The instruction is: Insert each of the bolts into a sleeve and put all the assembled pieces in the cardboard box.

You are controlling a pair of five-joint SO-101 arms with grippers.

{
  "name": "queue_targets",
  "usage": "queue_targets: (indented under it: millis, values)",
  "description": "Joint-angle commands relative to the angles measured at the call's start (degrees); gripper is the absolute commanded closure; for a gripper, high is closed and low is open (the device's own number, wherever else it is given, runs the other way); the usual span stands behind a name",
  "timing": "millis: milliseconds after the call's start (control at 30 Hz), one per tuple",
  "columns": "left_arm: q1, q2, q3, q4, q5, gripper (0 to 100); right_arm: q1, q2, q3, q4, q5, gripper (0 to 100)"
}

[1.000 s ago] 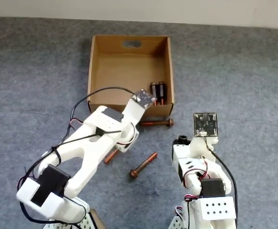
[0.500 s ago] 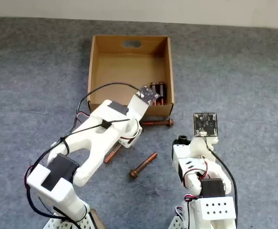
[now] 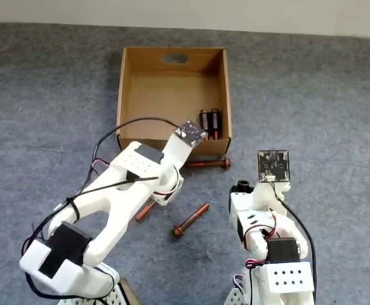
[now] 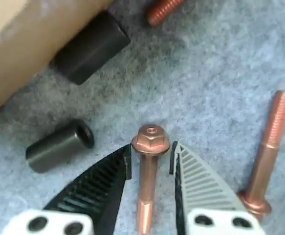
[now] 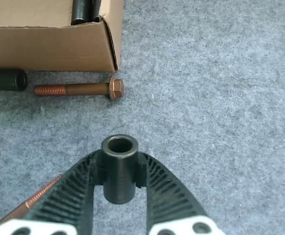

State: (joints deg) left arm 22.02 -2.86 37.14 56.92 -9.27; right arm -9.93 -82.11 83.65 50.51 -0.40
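Fingers [image 4: 108, 186] of the left gripper [image 4: 151, 155] are sitting narrowly apart, straddling a bolt [image 4: 151, 142] on the carpet [image 4: 220, 73] — closing centred, they're probably not risking rolling it away; right gripper [image 5: 119, 161] is clamping an upright sleeve [image 5: 119, 188].

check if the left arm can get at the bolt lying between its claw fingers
Probably yes: the left claw is open and straddles the bolt, one side of the claw along each side of its shank, nothing between. The nearby sleeve lies apart, off to one side.
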Motion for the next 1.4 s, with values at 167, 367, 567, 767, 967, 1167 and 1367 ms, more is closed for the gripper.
queue_targets:
  millis: [167, 367, 567, 767, 967, 1167, 1367]
  values:
    - [-0.7, 1.5, -0.5, 0.4, -0.1, 85, -0.5, -0.8, -0.4, -0.7, -0.4, 99.2]
    - [-0.4, 7.4, -2.9, 0.7, -0.1, 85, -0.5, -0.8, -0.4, -0.7, -0.4, 99.2]
    - [-0.3, 7.1, -4.3, 0.7, 0.2, 90, -0.5, -0.8, -0.4, -0.7, -0.4, 99.2]
    - [-0.2, 2.7, -2.5, 0.3, 0.3, 99, -0.5, -0.9, -0.4, -0.4, -0.4, 99.2]
    - [-0.3, -7.9, 4.4, -2.2, 0.3, 99, -0.5, -1.0, -0.7, 0.7, -0.4, 99.2]
    - [-0.7, -26.7, 17.3, -11.0, 0.3, 99, -0.6, -1.1, -2.6, 0.5, -0.4, 99.2]
    - [-0.7, -43.8, 18.8, -11.8, 0.3, 99, -0.8, -1.1, -9.5, 0.5, -0.4, 99.2]
